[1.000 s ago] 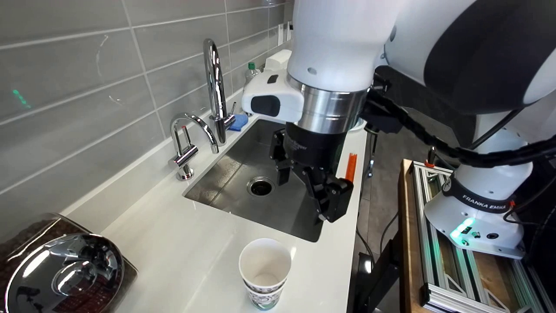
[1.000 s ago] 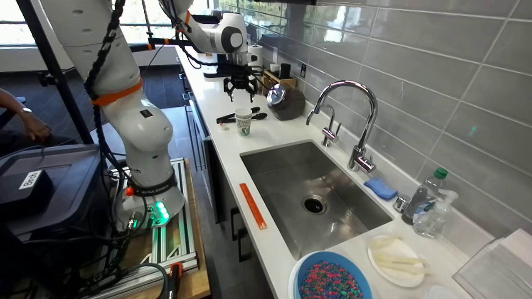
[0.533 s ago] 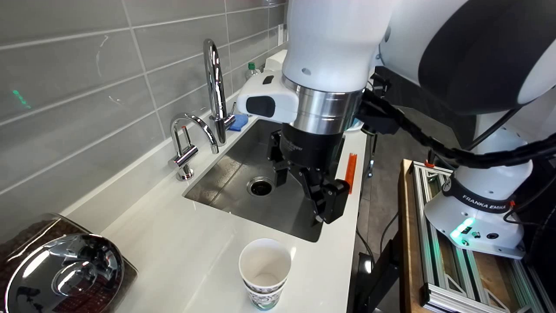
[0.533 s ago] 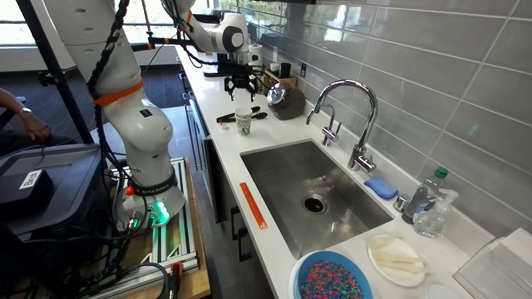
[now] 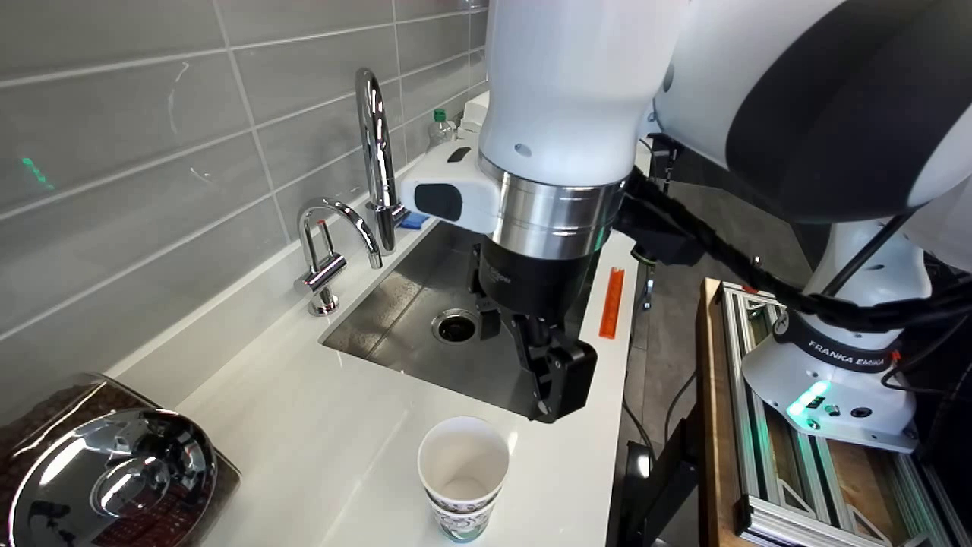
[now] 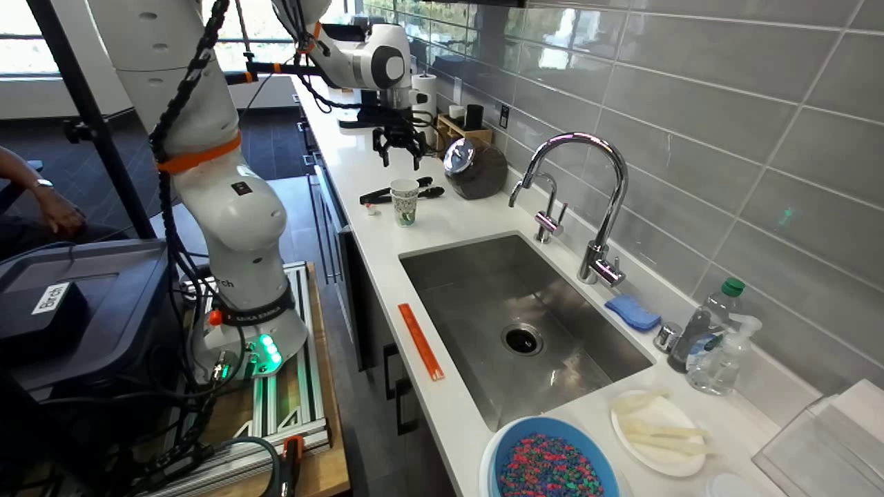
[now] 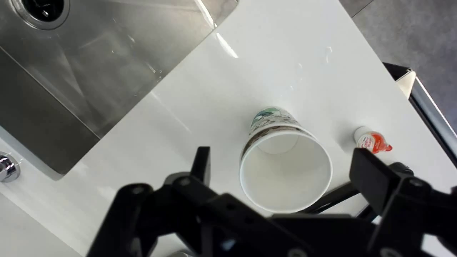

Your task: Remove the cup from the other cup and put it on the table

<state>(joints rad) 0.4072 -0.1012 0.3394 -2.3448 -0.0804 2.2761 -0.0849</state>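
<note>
Two white paper cups with a printed pattern stand nested and upright on the white countertop (image 5: 357, 448), beside the sink. The inner cup (image 5: 465, 460) shows its open rim; below it shows the patterned wall of the outer cup (image 5: 462, 524). The pair also shows in an exterior view, inner cup (image 6: 404, 188) on top of outer cup (image 6: 405, 212). My gripper (image 5: 518, 372) is open and empty, pointing down above the cups. In the wrist view the inner cup (image 7: 285, 175) lies between the spread fingers of the gripper (image 7: 282, 157), touching neither; the outer cup (image 7: 273, 117) shows behind it.
Black tongs (image 6: 376, 198) and a small creamer pod (image 7: 367, 140) lie close to the cups. A jar (image 6: 483, 172) with a chrome lid stands near the wall. The steel sink (image 6: 476, 276), chrome tap (image 6: 615, 193) and orange strip (image 6: 420, 342) are on the sink side.
My gripper has moved down and slightly to the left in an exterior view, coming closer to the cups. It stays open. The cups have not moved.
</note>
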